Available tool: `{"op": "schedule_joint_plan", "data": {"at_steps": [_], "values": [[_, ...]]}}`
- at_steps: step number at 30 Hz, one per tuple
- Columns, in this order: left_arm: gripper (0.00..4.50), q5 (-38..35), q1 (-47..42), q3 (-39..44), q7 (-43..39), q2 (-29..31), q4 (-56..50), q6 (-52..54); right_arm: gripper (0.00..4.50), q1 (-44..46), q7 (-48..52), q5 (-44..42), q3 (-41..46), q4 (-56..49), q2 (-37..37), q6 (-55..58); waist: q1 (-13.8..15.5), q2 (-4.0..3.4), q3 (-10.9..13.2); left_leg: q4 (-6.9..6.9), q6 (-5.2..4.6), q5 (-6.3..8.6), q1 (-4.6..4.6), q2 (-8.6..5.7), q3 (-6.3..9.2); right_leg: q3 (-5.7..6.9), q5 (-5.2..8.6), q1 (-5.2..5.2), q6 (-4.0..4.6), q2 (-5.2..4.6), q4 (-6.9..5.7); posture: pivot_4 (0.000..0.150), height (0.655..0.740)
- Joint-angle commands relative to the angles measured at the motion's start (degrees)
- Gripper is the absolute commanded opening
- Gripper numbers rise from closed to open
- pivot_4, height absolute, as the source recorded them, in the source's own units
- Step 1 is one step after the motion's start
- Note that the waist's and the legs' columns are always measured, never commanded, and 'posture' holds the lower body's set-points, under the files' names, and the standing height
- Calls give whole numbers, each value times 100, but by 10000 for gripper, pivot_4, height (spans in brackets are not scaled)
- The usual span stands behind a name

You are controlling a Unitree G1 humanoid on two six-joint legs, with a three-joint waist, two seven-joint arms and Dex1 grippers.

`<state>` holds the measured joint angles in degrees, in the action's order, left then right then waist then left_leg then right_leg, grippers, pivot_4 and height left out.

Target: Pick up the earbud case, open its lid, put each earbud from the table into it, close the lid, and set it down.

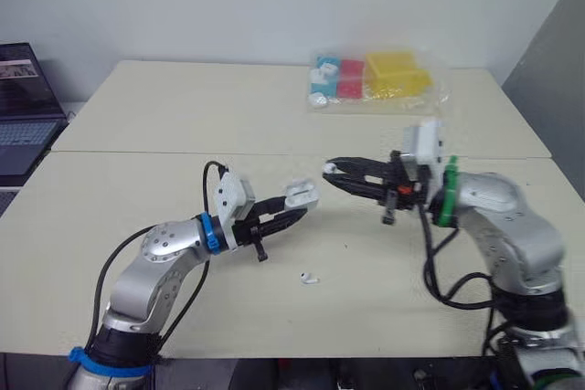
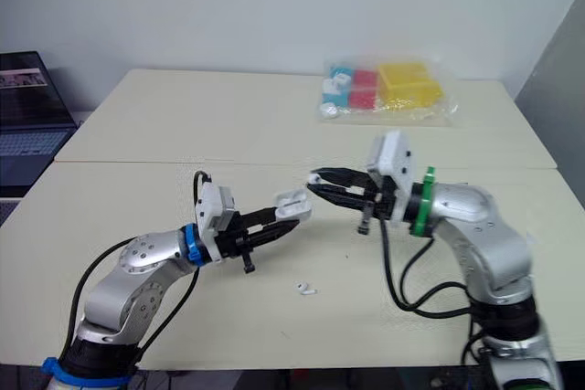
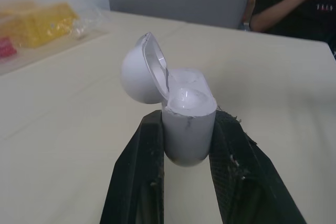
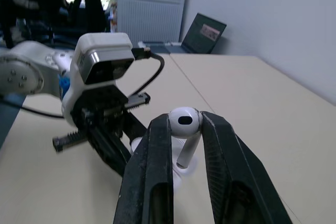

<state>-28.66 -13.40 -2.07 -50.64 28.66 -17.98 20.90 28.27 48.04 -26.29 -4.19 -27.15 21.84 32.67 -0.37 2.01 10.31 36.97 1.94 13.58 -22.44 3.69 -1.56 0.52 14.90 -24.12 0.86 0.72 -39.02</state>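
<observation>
My left gripper [image 1: 294, 210] is shut on the white earbud case [image 1: 301, 194], held above the table with its lid swung open; the left wrist view shows the case [image 3: 189, 124] between the black fingers [image 3: 139, 171]. My right gripper [image 1: 331, 171] is shut on a white earbud [image 4: 185, 124], stem pointing down, a little to the right of the open case. The right wrist view shows the left gripper [image 4: 137, 141] just behind the held earbud. A second white earbud [image 1: 310, 277] lies on the table below the two grippers.
A clear bag [image 1: 375, 79] of yellow, red and blue items lies at the table's far side. A laptop [image 1: 23, 121] stands off the left edge. A seam [image 1: 137, 152] runs across the tabletop. A person's arm [image 3: 294, 3] shows beyond the table's edge.
</observation>
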Motion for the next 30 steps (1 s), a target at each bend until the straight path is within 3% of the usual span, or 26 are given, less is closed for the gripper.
{"op": "schedule_joint_plan", "data": {"at_steps": [1, 30], "values": [[7855, -174, -111, 10, 102, -115, -216, 80, 4218, 31, -367, 101, -49, 40, -211, -320, 0, 0, 0, 0, 0, 0, -1, 1, 1, 1, 0, 0, 0, 1, 0, 1500, 7400], [7855, -537, -291, 174, 540, -364, -413, 421, 4218, -404, -519, 560, -397, 700, -133, -1225, 0, 0, 0, -1, 0, 0, -3, -2, -2, -2, 0, -1, 0, -1, 4, 1500, 7400]]}}
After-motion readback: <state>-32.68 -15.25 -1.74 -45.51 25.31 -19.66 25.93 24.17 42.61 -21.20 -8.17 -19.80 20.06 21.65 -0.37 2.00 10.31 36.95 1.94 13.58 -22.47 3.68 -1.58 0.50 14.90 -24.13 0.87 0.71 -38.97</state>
